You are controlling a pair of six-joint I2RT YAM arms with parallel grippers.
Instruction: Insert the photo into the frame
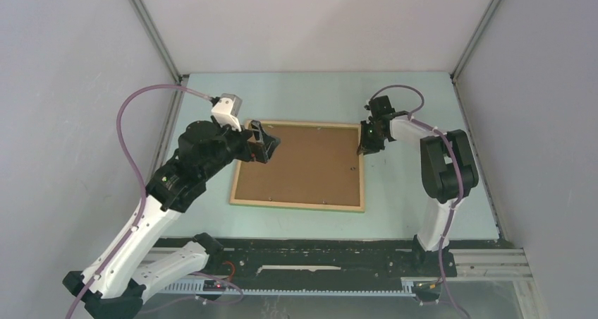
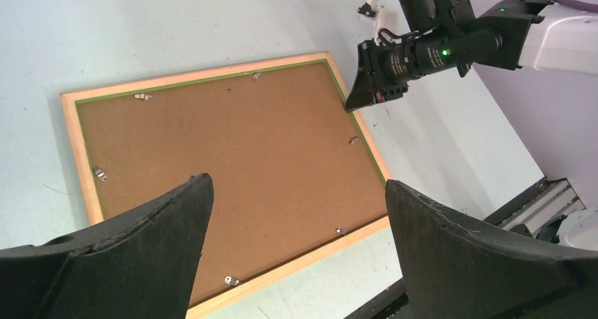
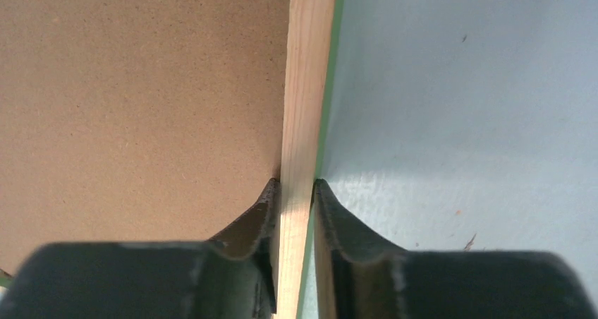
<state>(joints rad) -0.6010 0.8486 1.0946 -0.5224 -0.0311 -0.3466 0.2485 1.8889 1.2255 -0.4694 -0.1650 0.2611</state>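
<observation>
pale table point(image 1: 317, 93) hides print of photo point(image 1: 303, 165); right claw point(image 3: 296, 188) pinches frame point(image 3: 307, 65).

right gripper point(image 1: 364, 149) clamped astride frame point(image 1: 296, 205) edge, open table point(image 1: 409, 192) around

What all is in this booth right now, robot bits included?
table: one, pale blue-green, under everything.
walls: three, white, round the table.
frame: one, light wood with green edge, flat on the table.
photo: one, brown back up, inside the frame.
clips: at least six, silver, round the photo's edge.
rail: one, black, along the near edge.
cables: two, purple, one looping at each side.
arms: two, black and white, either side of the frame.
left hand: one, black, open above the frame's far left corner.
right hand: one, black, shut on the frame's right edge.
</observation>
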